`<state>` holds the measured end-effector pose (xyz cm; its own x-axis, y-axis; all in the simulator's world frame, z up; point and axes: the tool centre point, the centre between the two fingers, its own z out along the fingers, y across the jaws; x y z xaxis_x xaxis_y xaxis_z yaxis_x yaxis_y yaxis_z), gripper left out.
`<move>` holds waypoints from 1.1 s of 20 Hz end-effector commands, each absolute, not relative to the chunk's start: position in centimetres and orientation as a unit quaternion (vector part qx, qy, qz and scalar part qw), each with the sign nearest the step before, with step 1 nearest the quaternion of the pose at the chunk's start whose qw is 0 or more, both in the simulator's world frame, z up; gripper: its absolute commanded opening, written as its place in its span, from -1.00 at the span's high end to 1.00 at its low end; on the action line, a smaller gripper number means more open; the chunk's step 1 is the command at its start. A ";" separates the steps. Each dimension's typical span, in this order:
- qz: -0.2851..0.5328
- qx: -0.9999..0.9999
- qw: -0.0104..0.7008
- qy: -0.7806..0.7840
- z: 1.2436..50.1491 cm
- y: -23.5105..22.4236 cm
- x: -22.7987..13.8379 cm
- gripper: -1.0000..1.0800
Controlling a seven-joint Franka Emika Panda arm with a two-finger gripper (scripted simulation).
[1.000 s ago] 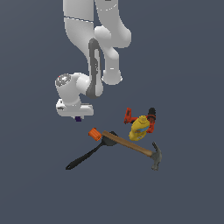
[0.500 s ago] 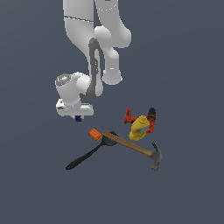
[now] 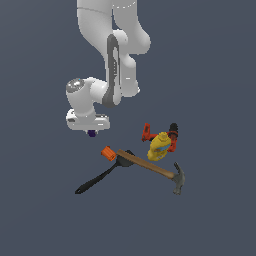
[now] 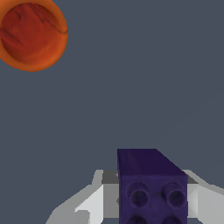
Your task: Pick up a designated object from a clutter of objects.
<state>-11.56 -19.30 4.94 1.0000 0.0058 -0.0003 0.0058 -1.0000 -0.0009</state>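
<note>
The tiny dark purple block (image 3: 91,133) shows just under my white hand at the exterior view's left. In the wrist view the studded purple block (image 4: 144,164) sits between my two white fingers (image 4: 94,202), which press on both its sides. My gripper (image 3: 90,131), also in the wrist view (image 4: 151,194), is shut on it. The clutter lies to the exterior view's right: a small orange cup (image 3: 108,153), a long black spatula (image 3: 97,179), a wooden-handled hammer (image 3: 150,169), a yellow bottle (image 3: 159,145) and a red-and-black drill (image 3: 170,134).
A round orange thing (image 4: 33,34) shows on the grey floor in the wrist view, apart from the gripper. The white arm (image 3: 116,65) rises behind the hand. The floor (image 3: 45,210) is plain dark grey.
</note>
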 end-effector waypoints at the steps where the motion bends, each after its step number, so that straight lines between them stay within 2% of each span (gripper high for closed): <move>1: 0.000 -1.000 0.001 -0.003 6.1 -18.4 -11.5 1.00; 22: 0.000 -1.000 -0.003 -0.003 22.3 -6.6 -11.3 1.00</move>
